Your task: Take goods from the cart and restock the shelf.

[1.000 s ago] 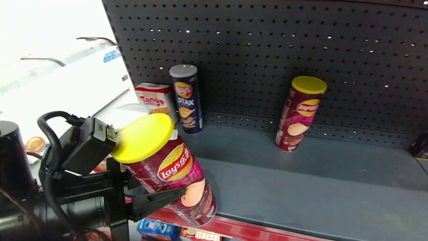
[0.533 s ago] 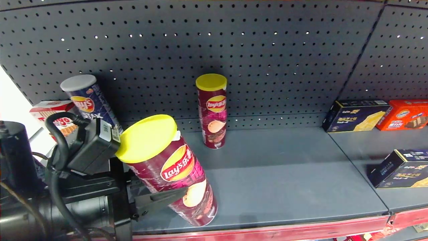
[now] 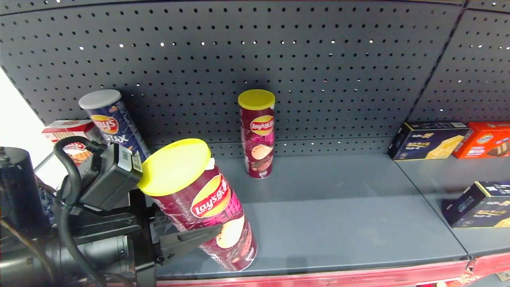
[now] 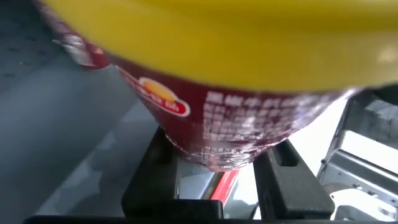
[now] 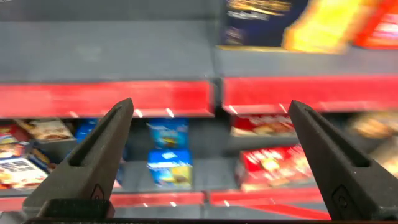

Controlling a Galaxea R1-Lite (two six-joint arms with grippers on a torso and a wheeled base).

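Observation:
A maroon chip can with a yellow lid (image 3: pixel 203 203) tilts over the front left part of the grey shelf (image 3: pixel 338 215), held by my left gripper (image 3: pixel 181 235), which is shut on its body. The same maroon chip can (image 4: pixel 242 118) sits between the black fingers (image 4: pixel 292 186) in the left wrist view. A second maroon chip can (image 3: pixel 258 133) stands upright at the back of the shelf by the pegboard. My right gripper (image 5: pixel 214 155) is open with nothing between its fingers, facing red-edged lower shelves.
A blue chip can (image 3: pixel 113 125) and a red-white box (image 3: pixel 65 133) stand at the shelf's back left. Dark blue boxes (image 3: pixel 430 139) (image 3: pixel 480 203) and an orange box (image 3: pixel 488 138) lie on the right section. The shelf middle between the cans and the boxes is bare.
The head camera swung right along the shelf a second ago, then shifted slightly. The held can stays in my left gripper in the same pose.

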